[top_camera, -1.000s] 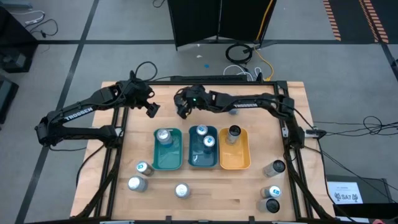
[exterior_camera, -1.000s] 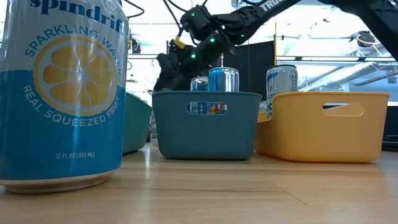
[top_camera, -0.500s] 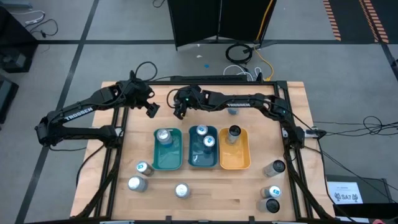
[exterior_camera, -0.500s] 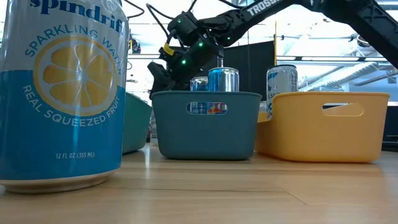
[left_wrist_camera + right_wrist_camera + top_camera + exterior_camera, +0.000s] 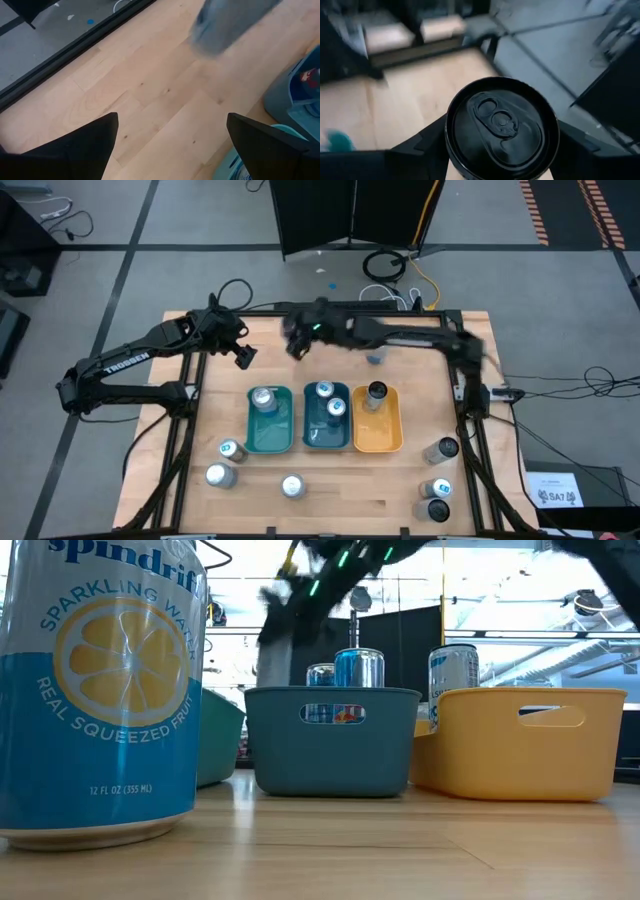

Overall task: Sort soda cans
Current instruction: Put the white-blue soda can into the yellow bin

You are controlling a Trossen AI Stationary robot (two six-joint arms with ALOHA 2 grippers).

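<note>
My right gripper [image 5: 297, 343] is over the far middle of the table, shut on a soda can with a dark top [image 5: 501, 125]. The can shows as a silver blur [image 5: 272, 652] in the low view, above and behind the blue tray [image 5: 326, 442]. My left gripper [image 5: 243, 356] hangs open over bare wood to the can's left, holding nothing. One can stands in the green tray [image 5: 270, 445], two in the blue tray, and one in the orange tray [image 5: 378, 445]. Loose cans stand upright near the front edge. My right gripper pinches the can's upper wall [image 5: 454, 162], just below the rim, between its two fingers [image 5: 417, 147], one on either side. The fingers come from the table's right side, slanting a little downward. The can is tilted in the hold, bottom out to the left, lifted clear of the table.
Three loose cans [image 5: 228, 448] stand at the front left and three [image 5: 440, 448] at the front right. One of them, a large blue lemon-printed can [image 5: 100, 690], stands right in front of the low camera. Bare wood lies between the trays and the far edge, but for one can behind the orange tray.
My right gripper has gone up and a little toward the table's far edge, moving fast enough to blur. The dark-topped can has risen with it, tilted and clear of the table.
</note>
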